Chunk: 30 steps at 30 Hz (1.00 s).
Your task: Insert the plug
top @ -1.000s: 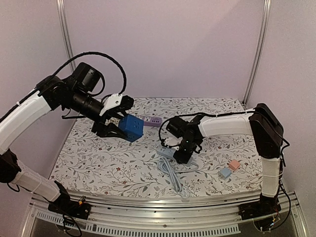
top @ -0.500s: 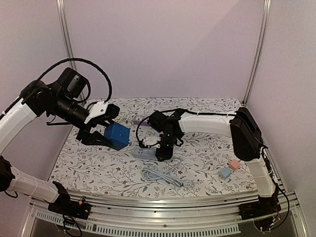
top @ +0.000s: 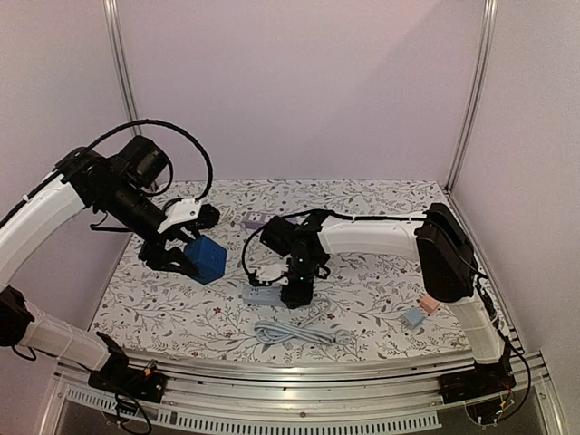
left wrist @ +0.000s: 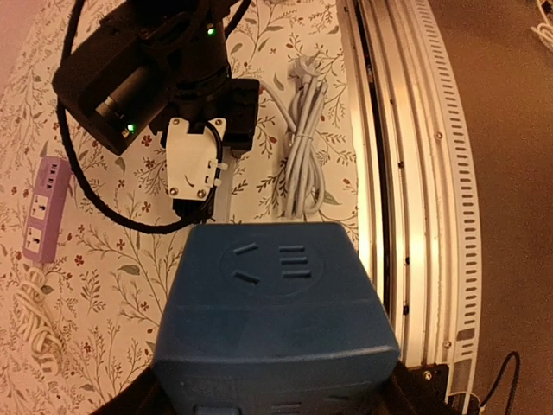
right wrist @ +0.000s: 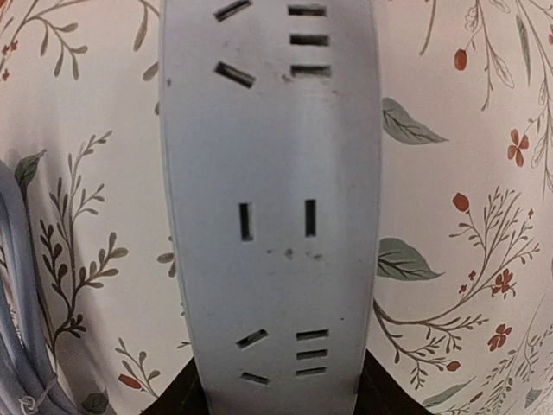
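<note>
While left gripper (top: 188, 243) holds blue cube (top: 209, 259), right gripper (top: 292, 290) pinches grey strip (top: 260, 294)

Reference: floral tablecloth (top: 385, 204).
- purple power strip (top: 256, 220) lies flat near the cloth's back middle, with its white cord (left wrist: 34, 311) bunched beside it
- pink block (top: 430, 304) and light-blue block (top: 414, 317) touch each other near the front right corner
- slotted aluminium rail (top: 299, 412) runs along the front edge
- metal posts (top: 471, 91) stand at the back corners
</note>
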Available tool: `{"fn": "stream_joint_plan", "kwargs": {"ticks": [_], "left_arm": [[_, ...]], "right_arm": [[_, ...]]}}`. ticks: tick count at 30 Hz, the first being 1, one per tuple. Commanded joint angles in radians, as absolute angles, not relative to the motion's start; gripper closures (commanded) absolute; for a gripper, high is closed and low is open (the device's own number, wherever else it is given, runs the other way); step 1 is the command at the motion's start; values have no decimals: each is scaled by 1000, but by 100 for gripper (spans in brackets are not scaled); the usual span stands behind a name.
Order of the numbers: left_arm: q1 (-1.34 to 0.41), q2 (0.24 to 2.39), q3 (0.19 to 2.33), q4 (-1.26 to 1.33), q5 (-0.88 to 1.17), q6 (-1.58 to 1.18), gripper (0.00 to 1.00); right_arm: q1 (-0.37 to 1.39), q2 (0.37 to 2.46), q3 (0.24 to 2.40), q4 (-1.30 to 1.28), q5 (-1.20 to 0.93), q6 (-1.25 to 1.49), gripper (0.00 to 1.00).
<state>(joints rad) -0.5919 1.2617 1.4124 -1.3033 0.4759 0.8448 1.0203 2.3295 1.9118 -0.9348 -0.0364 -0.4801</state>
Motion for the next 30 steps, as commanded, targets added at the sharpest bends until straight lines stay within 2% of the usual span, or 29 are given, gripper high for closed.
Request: {"fn": "stream_joint_plan", "kwargs": {"ticks": [1,6,7,8,18,30], "left_arm": [[-575,1289,1396,-1243,484,903,100],[-576,1336,1373,-1174,496,942,100],[-575,1344,1373,-1164,498,954,100],[-575,1354,1374,-1157,499,972,100],[-577,1482,1400,-1146,512,1147,100],[-598,1692,1502,-1161,414,1181,100]], "right_arm": [[1024,2357,1938,-966,-6,-395,43],[1023,2302,1898,-945,-13,-331,21],[1024,2288,1885,-934,-11,-320,7],[1023,2268,1873,-925,-7,-311,2],[972,2021,1705,-855,56,-193,1],[924,1651,1310,-799,187,75,1]]}}
